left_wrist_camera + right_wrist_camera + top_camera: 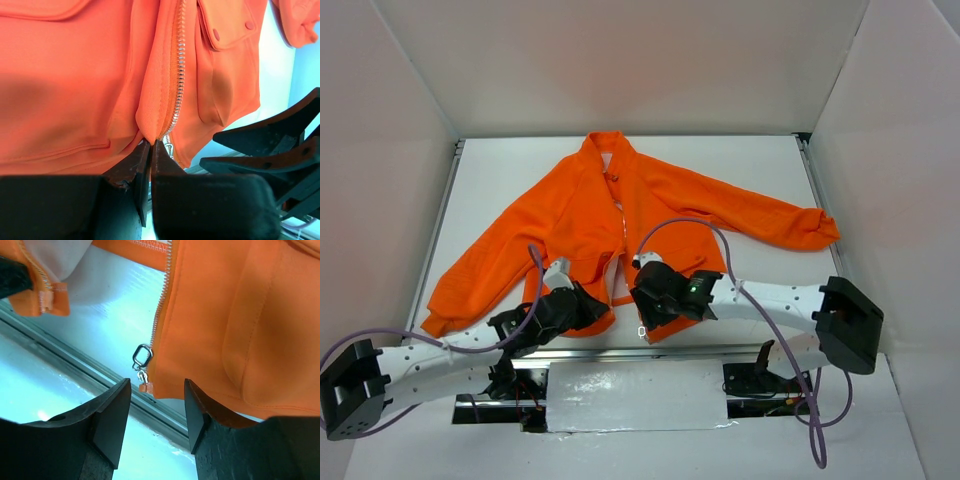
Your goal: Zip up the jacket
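White walls (650, 60) box in a white table (760, 160). The jacket (570, 215) lies flat on it, front up, with the hem toward the arms, the collar (605, 148) at the far end and the sleeves spread to both sides. Nearest the arms, the left pincer (150, 145) is clamped on a little fold of fabric right at the hem, just beside the teeth (178, 75) on its half of the front. The right pincer (155, 390) is half open at the bottom corner of the other half. The pull (142, 356) sits just beyond the gap between its fingers, not touching as far as I can tell. The two halves are apart at the hem, so nothing looks joined down there yet. Handling-wise I'd guess this thing is light and totally floppy, soft fleecy cloth that bunches and drags, with no stiffness to push against. So pinching cloth only works as an anchor. The spots worth grabbing are the firmer tape edge by the teeth and that small metal pull, which looks slick and easy to lose. Farther up, the halves sit closer together toward the collar, but I can't tell if they're fastened.
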